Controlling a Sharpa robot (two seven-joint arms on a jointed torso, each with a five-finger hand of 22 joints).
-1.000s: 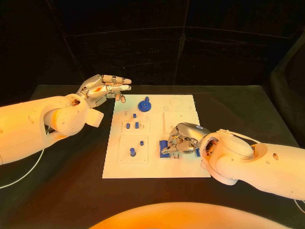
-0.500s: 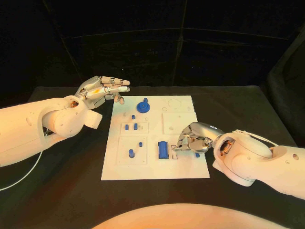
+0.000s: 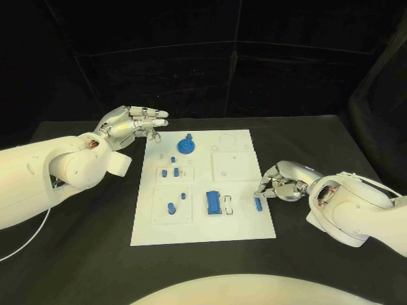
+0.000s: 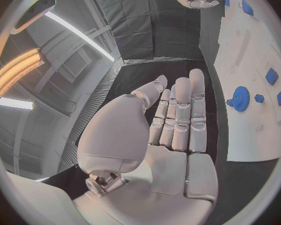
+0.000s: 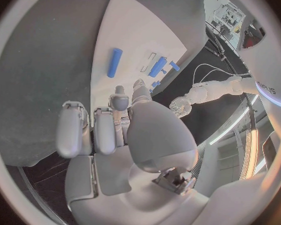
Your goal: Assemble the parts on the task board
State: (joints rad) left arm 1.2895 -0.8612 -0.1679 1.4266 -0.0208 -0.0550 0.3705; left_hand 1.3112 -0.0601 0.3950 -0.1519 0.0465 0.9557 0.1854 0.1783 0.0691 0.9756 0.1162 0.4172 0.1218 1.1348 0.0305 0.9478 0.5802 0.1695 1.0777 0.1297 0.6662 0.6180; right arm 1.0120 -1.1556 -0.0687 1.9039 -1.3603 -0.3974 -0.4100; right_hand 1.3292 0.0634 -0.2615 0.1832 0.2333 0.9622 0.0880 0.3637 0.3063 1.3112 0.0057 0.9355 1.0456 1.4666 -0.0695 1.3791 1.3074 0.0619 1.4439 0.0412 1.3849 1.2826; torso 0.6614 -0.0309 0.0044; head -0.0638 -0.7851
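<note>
White task board, no legible writing | left hand spread, empty | right hand curled, empty

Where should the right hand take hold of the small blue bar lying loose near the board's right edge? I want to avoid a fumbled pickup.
Pinch the small blue bar across its long sides at mid-length, coming from above. It seems to lie flat on the task board, so its narrow width probably suits a thumb-and-finger pinch. The right hand is beside it.

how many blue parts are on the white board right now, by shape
toothed gear: 1
long bars: 2
small pegs: 6
total: 9 blue parts
</note>
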